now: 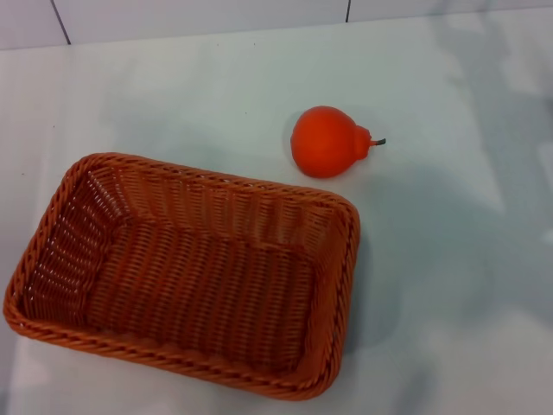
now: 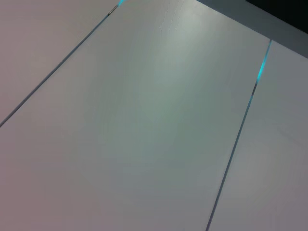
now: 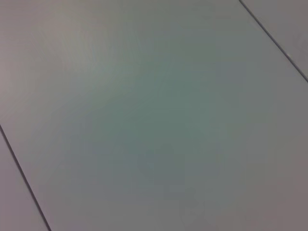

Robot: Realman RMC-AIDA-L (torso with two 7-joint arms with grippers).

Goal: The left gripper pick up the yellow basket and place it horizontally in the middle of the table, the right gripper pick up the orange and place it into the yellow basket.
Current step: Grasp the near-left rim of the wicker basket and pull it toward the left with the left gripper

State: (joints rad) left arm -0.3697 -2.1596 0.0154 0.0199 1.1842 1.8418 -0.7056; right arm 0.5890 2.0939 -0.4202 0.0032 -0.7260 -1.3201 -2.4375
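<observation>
The yellow basket, an orange-brown woven wicker basket with a braided rim, sits empty on the white table at the near left, slightly skewed. The orange, a bright orange round fruit with a bulging top and a short dark stem pointing right, lies on the table just beyond the basket's far right corner, apart from it. Neither gripper shows in the head view. The left wrist view and the right wrist view show pale panelled surface with dark seams, and the left one also a dark grey and black object at its top right corner, with no fingers, basket or fruit.
The table's far edge runs along the top, with pale panels and dark seams behind it. Bare tabletop lies to the right of the basket and the fruit. Soft shadows fall on the table at the right.
</observation>
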